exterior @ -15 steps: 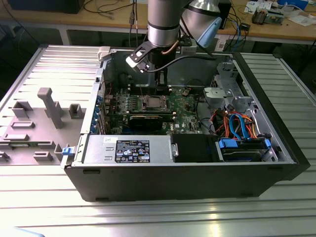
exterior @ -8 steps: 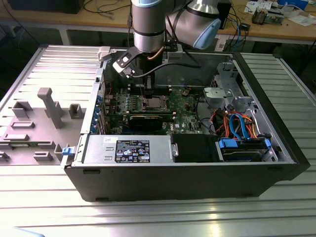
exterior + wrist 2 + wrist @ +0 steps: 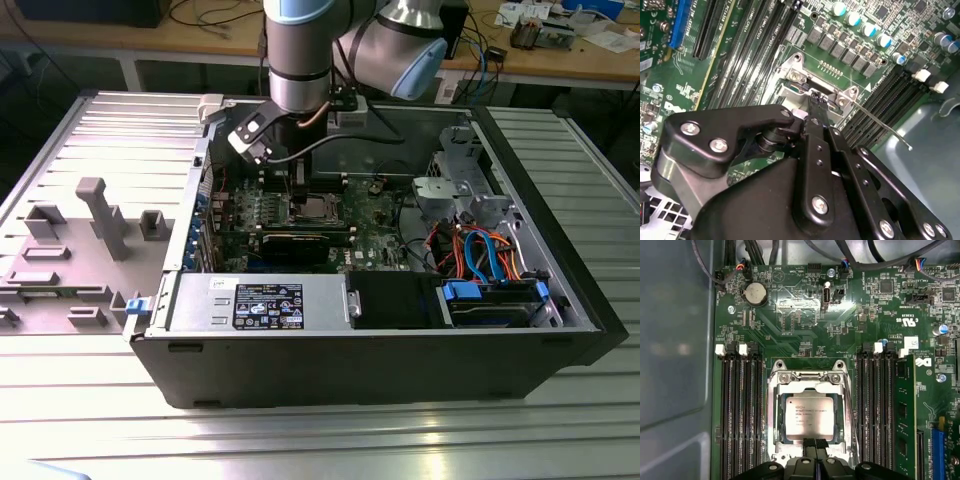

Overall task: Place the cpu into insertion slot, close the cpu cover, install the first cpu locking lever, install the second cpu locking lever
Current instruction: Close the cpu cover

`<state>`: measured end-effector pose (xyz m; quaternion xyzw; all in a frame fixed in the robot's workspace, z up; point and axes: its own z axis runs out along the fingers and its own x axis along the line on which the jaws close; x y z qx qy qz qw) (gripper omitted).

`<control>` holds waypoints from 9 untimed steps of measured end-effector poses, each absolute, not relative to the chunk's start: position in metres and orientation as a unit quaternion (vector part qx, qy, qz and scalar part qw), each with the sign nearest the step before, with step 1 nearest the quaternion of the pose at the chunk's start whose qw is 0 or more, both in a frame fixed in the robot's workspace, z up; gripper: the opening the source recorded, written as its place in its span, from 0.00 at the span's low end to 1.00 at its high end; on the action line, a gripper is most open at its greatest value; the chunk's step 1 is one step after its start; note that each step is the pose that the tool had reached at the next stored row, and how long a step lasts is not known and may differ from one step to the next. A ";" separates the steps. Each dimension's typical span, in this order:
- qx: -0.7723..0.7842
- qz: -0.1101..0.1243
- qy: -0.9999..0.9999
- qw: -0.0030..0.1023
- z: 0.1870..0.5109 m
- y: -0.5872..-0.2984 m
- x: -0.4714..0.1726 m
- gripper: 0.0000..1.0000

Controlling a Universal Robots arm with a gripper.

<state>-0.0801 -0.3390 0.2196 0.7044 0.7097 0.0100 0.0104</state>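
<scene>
Down in the open computer case [image 3: 400, 345] on the table [image 3: 300, 440], I've got the arm reaching straight onto the green motherboard [image 3: 790, 315]. In the first wrist view the cpu [image 3: 807, 416] lies flat and square inside the insertion slot [image 3: 781, 434], so I'd call the first step done. The cpu cover [image 3: 773, 420] looks folded down around it, with the chip's silver top showing through the window, so step two seems done or very nearly. The end effector [image 3: 815, 445] has its fingers pressed together with nothing visibly pinched between them. The tips sit right at the edge of the cover frame, though I can't tell if they're actually bearing on the metal. In the second wrist view a thin wire locking lever [image 3: 879, 121] sticks out from the corner of the socket and angles free over the black memory slots [image 3: 880, 107], so I judge that one unlatched. The other lever's state I can't make out. By my reckoning, the lever work is what's left.
</scene>
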 end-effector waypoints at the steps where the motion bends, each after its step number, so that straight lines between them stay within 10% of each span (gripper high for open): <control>1: 0.701 0.010 0.713 0.010 0.218 -0.339 -0.080 0.11; 9: 0.693 0.008 0.721 0.007 0.207 -0.339 -0.081 0.11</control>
